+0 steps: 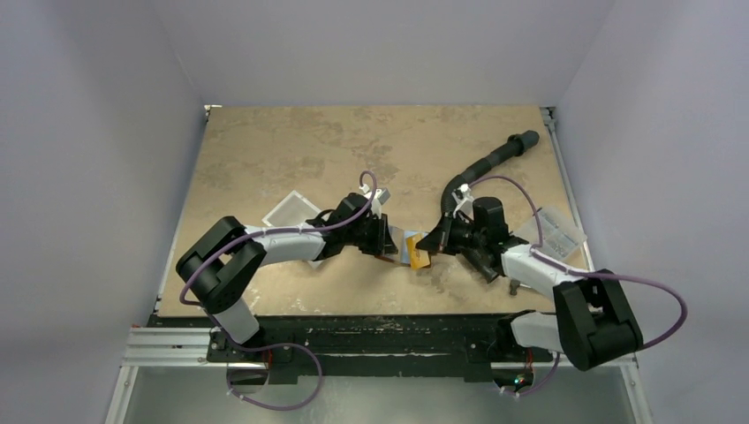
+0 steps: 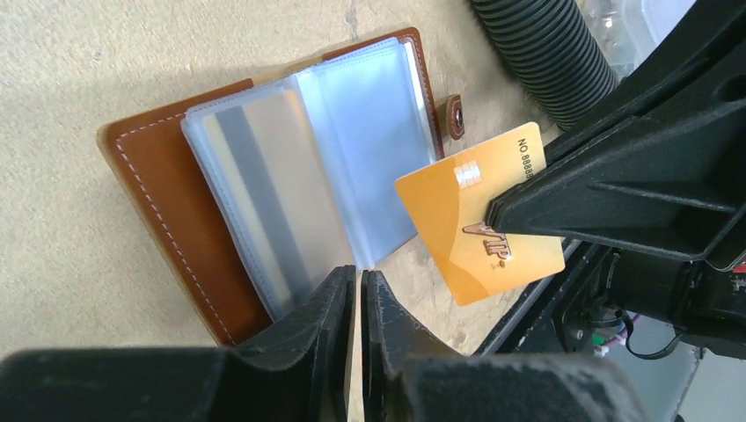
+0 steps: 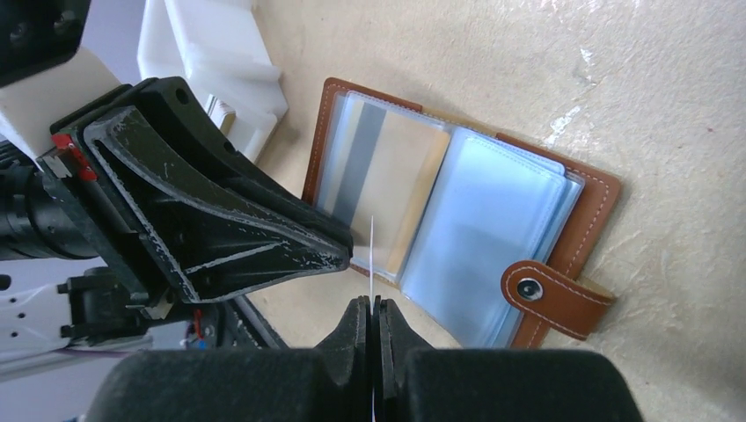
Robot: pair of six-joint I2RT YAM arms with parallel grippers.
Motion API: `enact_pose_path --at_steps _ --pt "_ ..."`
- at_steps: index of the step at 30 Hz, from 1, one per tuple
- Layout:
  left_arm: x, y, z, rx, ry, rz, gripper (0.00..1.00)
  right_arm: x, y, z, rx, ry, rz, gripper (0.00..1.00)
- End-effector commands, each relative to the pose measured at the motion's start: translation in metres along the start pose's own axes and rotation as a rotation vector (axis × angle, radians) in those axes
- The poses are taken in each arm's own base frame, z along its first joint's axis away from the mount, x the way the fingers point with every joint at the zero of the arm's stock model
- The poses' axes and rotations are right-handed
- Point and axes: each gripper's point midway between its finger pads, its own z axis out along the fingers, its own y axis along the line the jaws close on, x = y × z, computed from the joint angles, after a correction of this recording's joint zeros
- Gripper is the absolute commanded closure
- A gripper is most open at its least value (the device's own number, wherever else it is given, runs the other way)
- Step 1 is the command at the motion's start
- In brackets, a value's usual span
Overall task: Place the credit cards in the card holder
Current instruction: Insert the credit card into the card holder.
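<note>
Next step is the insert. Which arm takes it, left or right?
Right. The right gripper is shut on the gold card, just beside the open card holder and its clear sleeves. The left gripper carries no card; its jaws look pinched on the sleeve edge, likely steadying it.

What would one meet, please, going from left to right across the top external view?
Clear-and-white plastic box → left pincer → card holder → right pincer, gripping a gold card → clear plastic box.
</note>
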Motion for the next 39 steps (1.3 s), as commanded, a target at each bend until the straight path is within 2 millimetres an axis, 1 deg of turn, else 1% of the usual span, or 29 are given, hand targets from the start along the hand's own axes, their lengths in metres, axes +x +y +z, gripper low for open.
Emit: enact_pose_path --at_steps 1,6,12,22,26,30,33,39 --pt "-0.005 0.005 0.0 -0.023 -0.036 0.036 0.89 0.0 0.014 0.004 -0.125 0.032 -0.007 1.0" --pt "0.005 0.016 0.001 -0.05 -0.027 0.012 0.94 0.002 0.006 0.012 -0.14 0.054 0.02 1.0" --pt "0.014 0.023 0.003 -0.056 -0.019 0.001 0.96 0.004 -0.006 0.018 -0.133 0.07 0.051 1.0" --pt "0.018 0.025 0.004 -0.05 -0.008 0.0 0.97 0.007 -0.016 0.03 -0.134 0.099 0.09 1.0" --pt "0.021 0.025 0.005 -0.044 -0.005 -0.004 0.97 0.007 -0.025 0.033 -0.085 0.096 0.121 1.0" --pt "0.022 0.026 0.005 -0.038 -0.005 -0.009 0.97 0.004 -0.032 0.035 -0.044 0.077 0.14 1.0" --pt "0.024 0.026 0.005 -0.033 -0.002 -0.009 0.97 0.001 -0.032 0.036 -0.045 0.063 0.155 1.0" --pt "0.027 0.026 0.004 -0.024 0.0 -0.017 0.98 -0.013 -0.029 0.042 -0.052 0.024 0.159 1.0"
